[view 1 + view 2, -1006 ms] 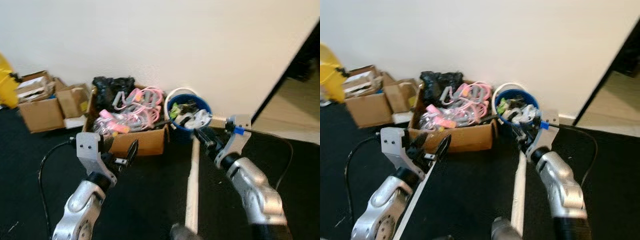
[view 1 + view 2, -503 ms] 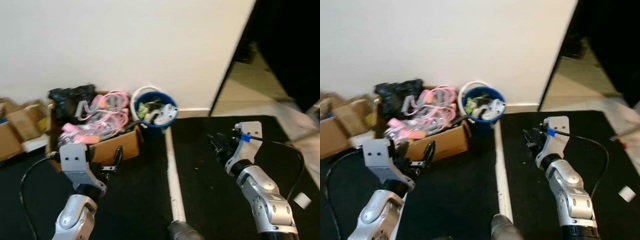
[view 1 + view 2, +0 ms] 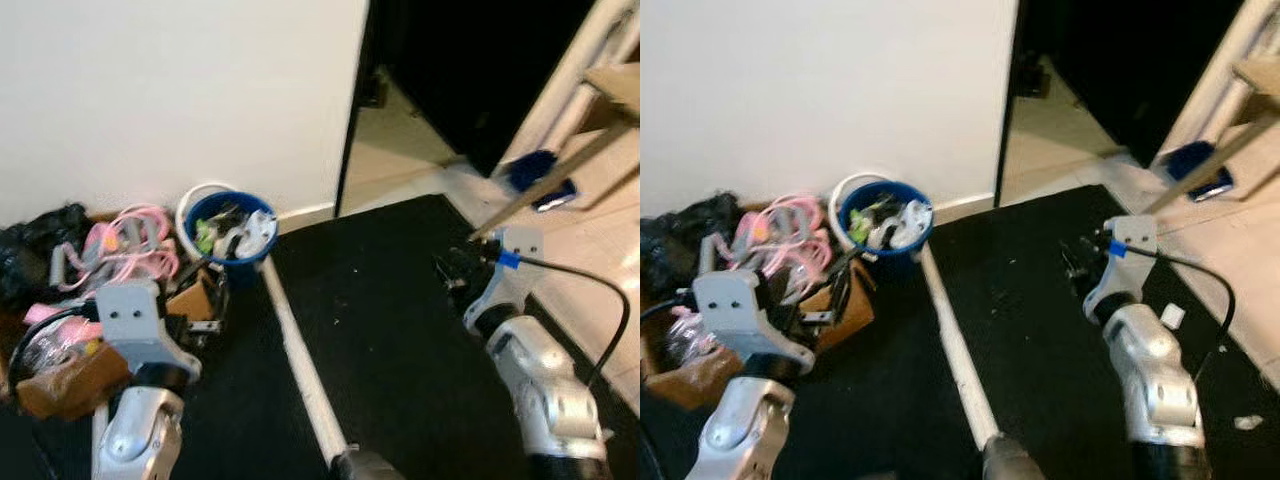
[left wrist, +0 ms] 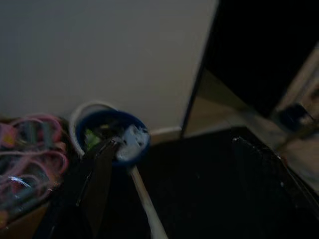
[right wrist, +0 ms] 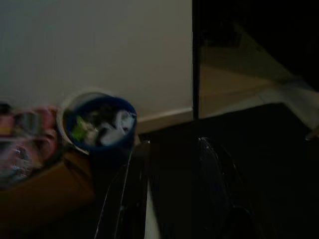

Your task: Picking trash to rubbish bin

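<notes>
Black carpet (image 3: 390,300) covers the floor ahead of you, running up to a plain white wall (image 3: 170,100) with a dark doorway (image 3: 460,70) to its right and pale flooring (image 3: 600,250) beyond the carpet's far edge. You have a long white strip (image 3: 300,365) lying across the carpet, leading from the foot of the view up to the bin.

Your rubbish bin, a blue bucket (image 3: 228,232) with a white hoop handle, stands against the wall. It already holds trash (image 3: 890,222): white crumpled pieces, something green and some dark bits. Just beside it on your left sits a cardboard box (image 3: 70,375) stuffed with pink cords (image 3: 120,245) and a black bag (image 3: 35,250).

Your left gripper (image 3: 208,305) hangs low in front of the box, close to the bucket, its fingers (image 4: 97,184) spread apart with nothing between them. In the left wrist view the bucket sits past the near finger.

Your right gripper (image 3: 455,275) is over bare carpet, well apart from the bucket, pointing toward the doorway. Its fingers (image 5: 124,199) stand a little apart in the dim right wrist view and grip nothing. A black cable (image 3: 590,300) loops from its wrist.

You can see small white scraps (image 3: 1170,315) on the carpet near the right arm, and another (image 3: 1246,423) nearer the right edge. A blue object (image 3: 535,170) lies on the pale floor.
</notes>
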### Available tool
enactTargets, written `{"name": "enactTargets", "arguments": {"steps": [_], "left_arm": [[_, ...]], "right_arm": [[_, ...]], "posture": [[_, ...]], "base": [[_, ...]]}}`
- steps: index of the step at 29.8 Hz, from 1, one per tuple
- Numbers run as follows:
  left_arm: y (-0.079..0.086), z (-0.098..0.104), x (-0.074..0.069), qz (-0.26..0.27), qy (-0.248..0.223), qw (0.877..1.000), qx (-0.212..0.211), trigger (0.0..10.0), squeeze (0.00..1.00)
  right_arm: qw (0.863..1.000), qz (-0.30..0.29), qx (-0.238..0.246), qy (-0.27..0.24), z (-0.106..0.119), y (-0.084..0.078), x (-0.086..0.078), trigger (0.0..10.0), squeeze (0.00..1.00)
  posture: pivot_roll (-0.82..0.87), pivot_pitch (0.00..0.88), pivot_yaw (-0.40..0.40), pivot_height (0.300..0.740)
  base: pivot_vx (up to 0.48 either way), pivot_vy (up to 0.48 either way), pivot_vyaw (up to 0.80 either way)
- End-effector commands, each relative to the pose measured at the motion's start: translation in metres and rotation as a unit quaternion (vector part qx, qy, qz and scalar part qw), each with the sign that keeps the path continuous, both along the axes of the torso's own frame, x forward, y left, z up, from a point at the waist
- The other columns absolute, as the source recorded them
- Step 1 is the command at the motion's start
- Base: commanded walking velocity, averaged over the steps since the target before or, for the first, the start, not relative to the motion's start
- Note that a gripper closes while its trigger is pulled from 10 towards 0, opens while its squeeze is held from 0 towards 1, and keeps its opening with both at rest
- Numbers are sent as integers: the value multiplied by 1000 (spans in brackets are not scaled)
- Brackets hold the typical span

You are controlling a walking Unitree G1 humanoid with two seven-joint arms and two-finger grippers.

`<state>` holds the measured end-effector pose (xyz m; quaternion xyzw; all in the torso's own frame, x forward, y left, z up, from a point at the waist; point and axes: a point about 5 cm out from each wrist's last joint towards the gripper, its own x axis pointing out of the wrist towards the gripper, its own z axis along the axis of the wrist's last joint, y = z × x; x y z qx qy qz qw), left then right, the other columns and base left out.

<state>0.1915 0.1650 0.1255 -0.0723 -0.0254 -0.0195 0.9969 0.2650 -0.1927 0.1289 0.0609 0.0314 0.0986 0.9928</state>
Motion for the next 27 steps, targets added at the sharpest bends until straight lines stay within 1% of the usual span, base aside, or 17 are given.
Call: {"name": "enactTargets", "arguments": {"steps": [1, 3, 4, 6, 7, 9, 11, 13, 16, 19, 21, 24, 27], "left_arm": [[-3, -3, -4, -11, 4, 1000, -6, 10000, 0], [-3, -3, -4, -13, 5, 1000, -9, 10000, 0], [-3, -1, -7, -13, 7, 1000, -12, 10000, 0], [-3, 0, -7, -10, 8, 1000, -14, 10000, 0], [-3, 0, -7, -10, 8, 1000, -14, 10000, 0], [-4, -1, -6, -8, 9, 1000, -13, 10000, 0], [-3, -1, -7, -5, 10, 1000, -16, 10000, 0], [-1, -1, -11, -1, 12, 1000, -16, 10000, 0], [2, -2, -13, 0, 14, 1000, -22, 10000, 0], [3, -2, -16, -4, 16, 1000, -22, 10000, 0], [1, -1, -16, -19, 14, 1000, -17, 10000, 0], [1, 0, -14, -24, 13, 1000, -15, 10000, 0], [8, -1, -11, 4, 7, 1000, 11, 10000, 0]], "right_arm": [[1000, -7, -6, -5, 7, -3, -8, 10000, 0], [1000, -8, -9, -3, 6, -2, -11, 10000, 0], [1000, -9, -18, 5, 1, -1, -14, 10000, 0], [999, -4, -35, 13, -6, 0, -13, 10000, 0], [999, -4, -35, 13, -6, 0, -13, 10000, 0], [999, -10, -26, 19, -10, -8, -10, 10000, 0], [999, -7, -23, 24, -11, -11, -11, 10000, 0], [999, 4, -22, 31, -13, -11, -17, 10000, 0], [999, 0, -13, 32, -11, -10, -19, 10000, 0], [1000, 2, -11, 26, -6, -6, -21, 10000, 0], [999, 12, -27, 21, -6, 0, -22, 10000, 0], [999, 13, -35, 21, -8, 1, -23, 10000, 0], [998, 9, -45, 39, -15, -5, -35, 10000, 0]], "posture": [[-171, 49, 11, 740], [-172, 52, 11, 740], [-167, 56, 11, 740], [-163, 49, 9, 740], [-163, 49, 9, 740], [-146, 49, -6, 740], [-147, 55, -3, 740], [-149, 66, 5, 740], [-145, 68, 10, 740], [-141, 75, 17, 740], [-138, 75, 20, 740], [-145, 70, 15, 740], [-158, 60, 0, 740]], "base": [[0, 0, -781], [0, 0, -781], [0, 0, -781], [0, 0, -775], [0, 0, -775], [0, 0, -775], [0, 0, -778], [0, 0, -781], [0, 0, -785], [0, 0, -788], [0, 0, -788], [0, 0, -788], [0, 0, -785]]}}
